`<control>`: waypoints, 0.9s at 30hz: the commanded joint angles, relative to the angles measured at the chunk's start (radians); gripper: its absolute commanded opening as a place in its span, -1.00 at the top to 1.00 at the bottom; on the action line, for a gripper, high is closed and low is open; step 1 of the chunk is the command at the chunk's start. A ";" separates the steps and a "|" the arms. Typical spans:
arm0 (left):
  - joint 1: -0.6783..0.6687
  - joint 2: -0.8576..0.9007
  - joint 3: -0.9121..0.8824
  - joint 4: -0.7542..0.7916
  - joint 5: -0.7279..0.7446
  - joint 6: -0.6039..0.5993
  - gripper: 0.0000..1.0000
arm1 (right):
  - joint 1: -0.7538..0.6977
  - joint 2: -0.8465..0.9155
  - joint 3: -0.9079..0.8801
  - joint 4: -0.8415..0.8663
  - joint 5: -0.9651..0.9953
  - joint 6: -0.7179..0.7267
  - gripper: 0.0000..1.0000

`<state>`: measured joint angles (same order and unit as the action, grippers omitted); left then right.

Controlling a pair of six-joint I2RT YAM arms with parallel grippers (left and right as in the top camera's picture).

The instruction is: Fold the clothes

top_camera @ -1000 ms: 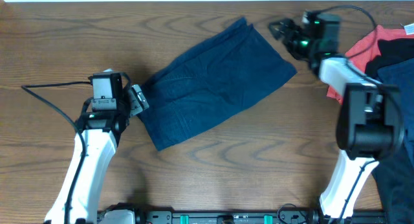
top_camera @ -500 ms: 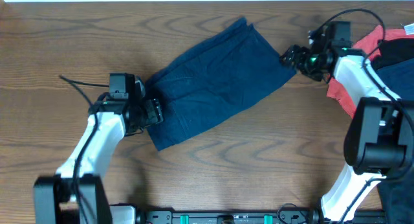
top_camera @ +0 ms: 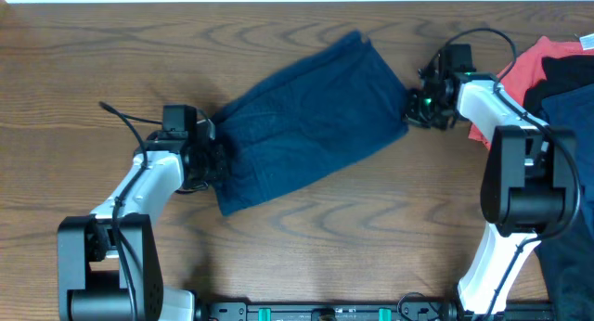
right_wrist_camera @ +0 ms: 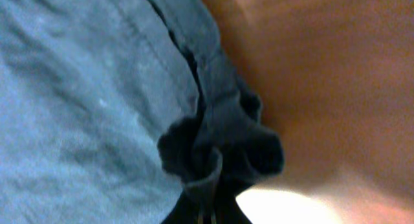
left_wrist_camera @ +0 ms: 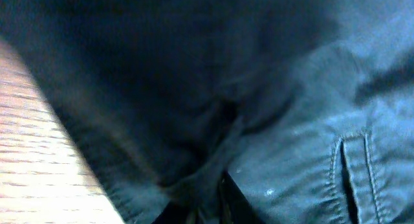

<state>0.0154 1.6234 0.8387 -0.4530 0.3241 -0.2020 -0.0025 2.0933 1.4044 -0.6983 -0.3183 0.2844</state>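
Brown wood counter (top_camera: 306,256) w/ the navy shorts (top_camera: 306,117) lying flat in the middle, slanted from near left to far right. Left jaws pinch the near-left edge, right jaws pinch the far-right corner, cloth bunched in both. I think holding both ends lets me slide & turn the shorts straight.

The shorts (top_camera: 306,117) lie flat on the table (top_camera: 371,228), slanting across its middle from near-left to far-right. The left gripper (top_camera: 215,159) sits at their near-left end and the right gripper (top_camera: 415,106) at their far-right corner, each touching the cloth's edge. A heap of other garments (top_camera: 557,80) lies at the table's right edge, just right of the right arm.
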 commanded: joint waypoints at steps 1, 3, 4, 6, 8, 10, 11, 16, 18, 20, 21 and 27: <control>0.057 0.002 0.027 0.004 -0.034 0.046 0.81 | -0.026 -0.073 -0.003 -0.132 0.116 -0.008 0.98; 0.095 0.002 0.047 0.011 -0.033 0.062 0.83 | -0.028 -0.099 -0.003 -0.260 0.153 -0.008 0.97; 0.114 0.002 0.061 0.014 -0.033 0.069 0.84 | -0.028 -0.107 -0.003 -0.313 0.158 -0.009 0.98; 0.142 0.002 0.093 0.013 -0.033 0.071 0.84 | -0.023 -0.113 -0.003 -0.403 0.158 -0.013 0.98; 0.164 0.001 0.133 0.004 -0.022 0.071 0.80 | -0.019 -0.113 -0.003 -0.473 0.168 -0.039 0.46; 0.172 0.000 0.184 -0.035 -0.010 0.071 0.73 | -0.019 -0.116 -0.003 -0.484 0.208 -0.039 0.21; 0.172 -0.003 0.210 -0.061 -0.010 0.072 0.66 | -0.024 -0.123 -0.003 -0.478 0.215 -0.039 0.11; 0.156 -0.023 0.328 -0.230 -0.005 0.090 0.01 | -0.048 -0.178 -0.002 -0.379 0.061 -0.106 -0.01; 0.141 -0.026 0.333 -0.267 0.008 0.090 -0.14 | -0.049 -0.192 -0.002 -0.297 -0.119 -0.194 0.27; 0.114 -0.023 0.326 -0.274 0.008 0.090 -0.11 | -0.034 -0.192 -0.002 -0.205 -0.243 -0.203 0.50; 0.097 -0.022 0.320 -0.266 0.008 0.090 0.03 | -0.023 -0.187 -0.003 -0.168 -0.259 -0.200 0.66; -0.030 0.005 0.278 -0.166 0.004 0.154 0.61 | 0.097 -0.093 -0.004 0.089 -0.179 -0.037 0.98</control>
<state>0.0326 1.6089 1.1393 -0.6373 0.3302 -0.1009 0.0334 1.9392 1.4002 -0.6537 -0.4644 0.1780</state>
